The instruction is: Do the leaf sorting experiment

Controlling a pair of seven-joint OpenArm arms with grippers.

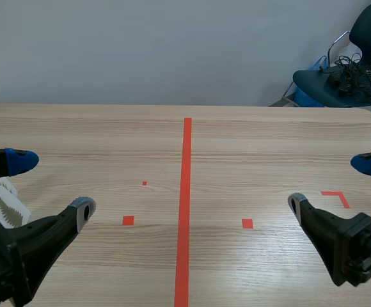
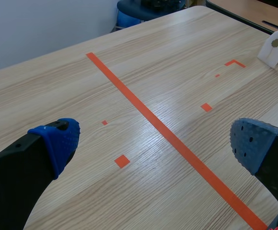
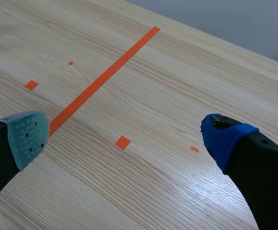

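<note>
A white leaf piece (image 1: 3, 204), a ridged white thing with a dark fern-like frond showing on it, sits on the table (image 1: 249, 141) at the left edge of the scene view. The left gripper is spread wide and has hold of nothing: in its own wrist view (image 2: 156, 141) the blue and blue-grey dotted pads stand far apart with only bare wood and tape marks between them. Well ahead of this gripper and off to the side of one finger, a small white stand (image 2: 274, 48) with a round dark spot on its face sits upright just beside a corner-shaped tape mark. The right gripper (image 1: 334, 184) is likewise fully parted and holds nothing; in its wrist view (image 3: 125, 136) a grey-green pad and a blue pad flank bare tabletop with a small orange-red square between them. The long orange-red tape line (image 1: 187, 192) runs away from the robot midway between the two grippers. Beyond the table's far corner on the right gripper's side stands a dark chair (image 1: 352, 77) with a tangle of black cables on its seat
</note>
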